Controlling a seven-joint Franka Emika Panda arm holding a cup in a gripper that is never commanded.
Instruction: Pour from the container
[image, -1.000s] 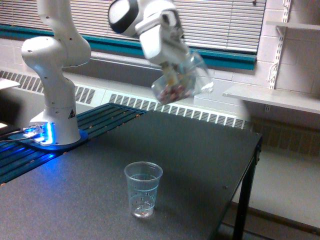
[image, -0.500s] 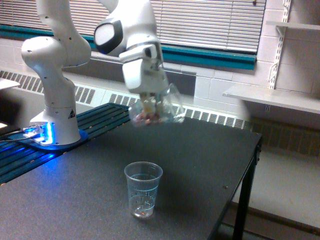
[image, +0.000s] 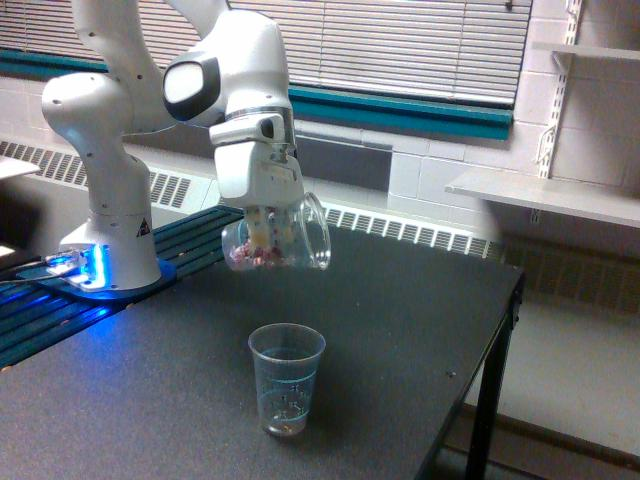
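tumbler (image: 278, 240) tipped near-sideways above and behind receiving cup (image: 286, 377), well apart | fingers (image: 268, 222) clamp tumbler | risk: pinkish pieces spill early, falling short onto the dark surface (image: 400, 320)

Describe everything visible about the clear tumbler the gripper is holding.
The tumbler is clear, smooth-walled plastic, held in the air by the gripper, which is shut on it from above. It lies tipped nearly on its side, mouth toward the exterior view's right. Small pinkish-red and white pieces sit along its lower wall near the base. It hangs above the dark table, higher than the smaller cup and touching neither.
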